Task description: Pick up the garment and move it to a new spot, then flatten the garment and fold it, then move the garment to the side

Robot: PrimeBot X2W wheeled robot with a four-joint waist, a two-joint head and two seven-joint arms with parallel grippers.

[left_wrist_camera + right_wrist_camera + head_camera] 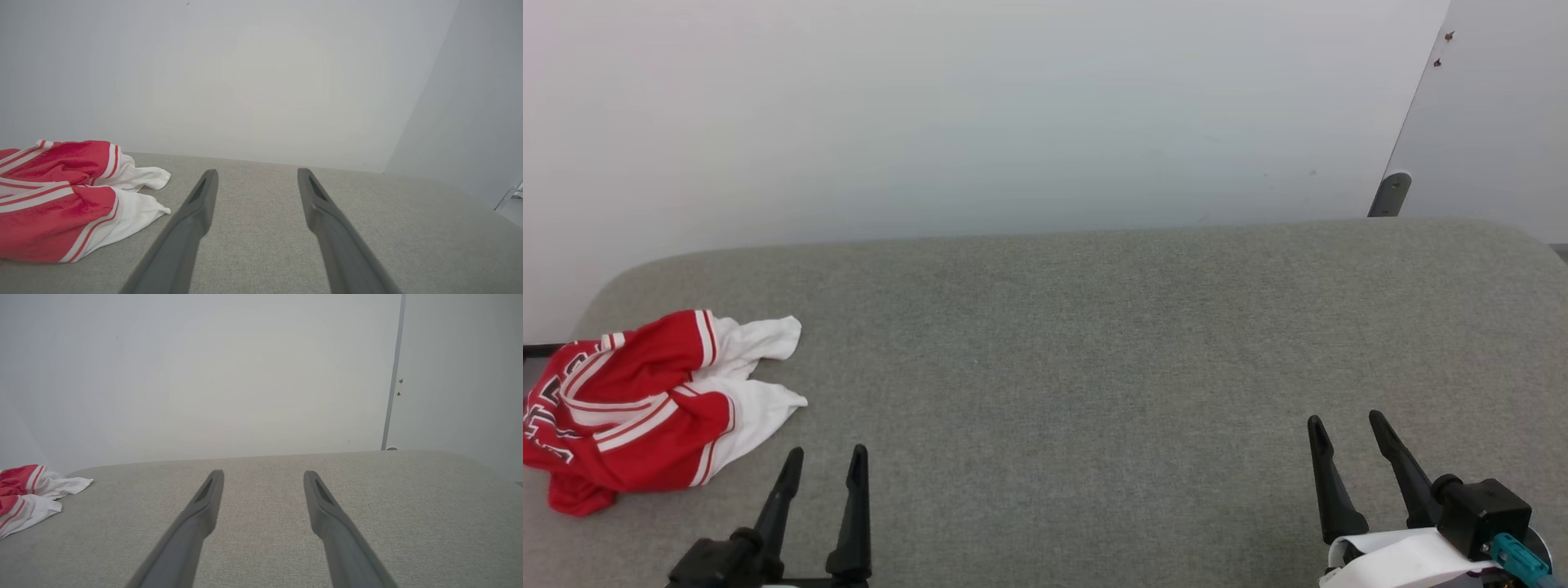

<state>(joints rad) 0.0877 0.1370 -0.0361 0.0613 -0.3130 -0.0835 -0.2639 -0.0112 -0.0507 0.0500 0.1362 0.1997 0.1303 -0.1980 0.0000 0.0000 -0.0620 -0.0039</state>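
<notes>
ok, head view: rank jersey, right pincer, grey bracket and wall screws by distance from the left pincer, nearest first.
From the left pincer:
1. jersey, crumpled just to its left.
2. right pincer, across the surface, at the right.
3. grey bracket, behind the far right edge.
4. screws, higher up on the right wall panel.
</notes>
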